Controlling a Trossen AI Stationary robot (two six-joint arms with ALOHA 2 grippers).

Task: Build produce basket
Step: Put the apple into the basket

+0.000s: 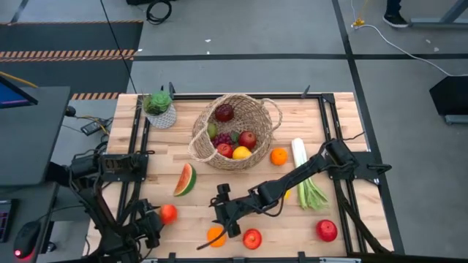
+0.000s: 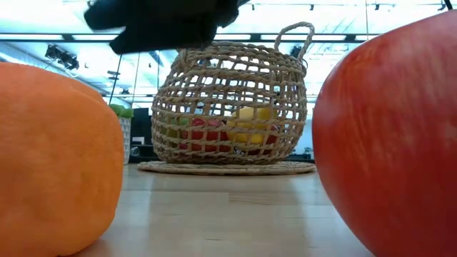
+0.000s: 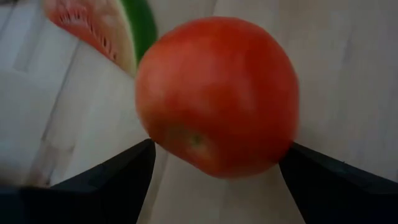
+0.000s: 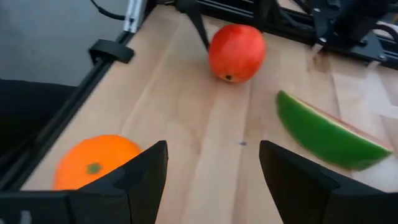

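The woven basket (image 1: pixel 234 131) stands at the table's far middle with several produce pieces inside; the low view shows the basket (image 2: pixel 228 107) beyond the fruit. A red round fruit (image 3: pixel 217 93) lies on the table near the front left. My left gripper (image 1: pixel 158 219) is open, one finger on either side of that fruit (image 1: pixel 169 213), and I see no touch. My right gripper (image 1: pixel 218 210) hangs open over bare wood at the front middle, empty. It is between an orange (image 4: pixel 93 165) and a watermelon slice (image 4: pixel 329 134).
On the table lie an orange (image 1: pixel 216 235), a red apple (image 1: pixel 252 238), a second red apple (image 1: pixel 326 230), another orange (image 1: pixel 278 156) and a leek (image 1: pixel 306 175). A potted plant (image 1: pixel 159 109) stands at the far left. Black rails (image 1: pixel 139 139) border both sides.
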